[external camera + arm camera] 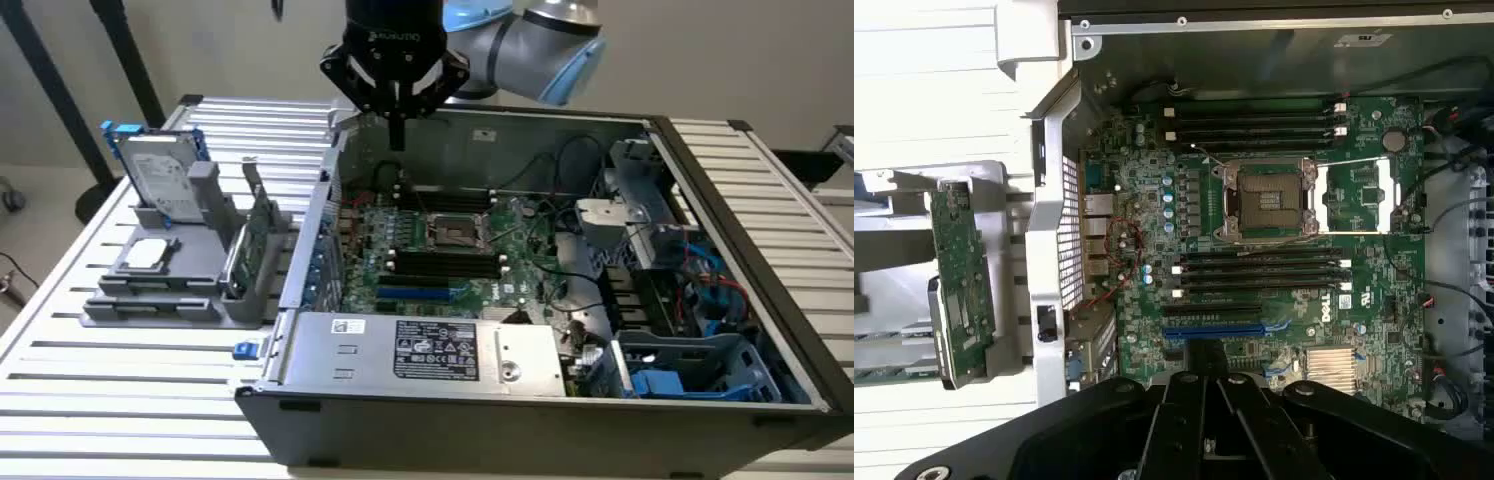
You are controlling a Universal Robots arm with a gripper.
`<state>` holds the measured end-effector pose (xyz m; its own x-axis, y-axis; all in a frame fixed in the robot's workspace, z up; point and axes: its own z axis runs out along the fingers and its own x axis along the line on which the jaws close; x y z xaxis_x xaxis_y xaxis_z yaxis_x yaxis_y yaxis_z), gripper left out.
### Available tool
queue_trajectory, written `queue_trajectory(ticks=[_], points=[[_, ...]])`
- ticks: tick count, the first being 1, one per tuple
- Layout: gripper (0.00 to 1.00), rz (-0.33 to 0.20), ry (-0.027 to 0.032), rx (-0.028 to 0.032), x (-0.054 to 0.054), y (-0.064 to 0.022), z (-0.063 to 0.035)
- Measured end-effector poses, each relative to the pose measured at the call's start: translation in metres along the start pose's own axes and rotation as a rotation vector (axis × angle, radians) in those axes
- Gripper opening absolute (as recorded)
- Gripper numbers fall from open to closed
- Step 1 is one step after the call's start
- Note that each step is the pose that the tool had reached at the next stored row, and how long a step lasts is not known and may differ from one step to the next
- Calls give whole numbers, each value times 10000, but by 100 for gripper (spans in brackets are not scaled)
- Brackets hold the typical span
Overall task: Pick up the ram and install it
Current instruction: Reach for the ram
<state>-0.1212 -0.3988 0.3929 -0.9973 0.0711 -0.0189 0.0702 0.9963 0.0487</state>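
1. The black two-fingered gripper (396, 140) hangs over the back wall of the open dark grey computer case (534, 420). Its fingers are drawn narrowly together, with nothing green between them.
2. The ram, a thin green memory stick, is not in hand. The long black memory slots (1259, 270) on the green motherboard (1354, 200) look bare. It probably stands in the grey plastic rack (160, 300) beside the case, but I cannot tell where.
3. Risk: the rack also holds a tall green expansion card with a metal bracket (260, 240) and a silver hard drive in a blue frame (160, 175), close together, so the wrong board could be gripped.
4. Risk: fingers this narrow would strike the stick's edge rather than straddle it.
5. Risk: the case wall lies between gripper and rack, so a low pass could catch it.
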Motion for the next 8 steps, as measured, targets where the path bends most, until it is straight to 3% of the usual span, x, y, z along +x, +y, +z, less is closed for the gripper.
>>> queue_trajectory(ticks=[8], points=[[11, 1, -1, -2, 0, 0, 1]])
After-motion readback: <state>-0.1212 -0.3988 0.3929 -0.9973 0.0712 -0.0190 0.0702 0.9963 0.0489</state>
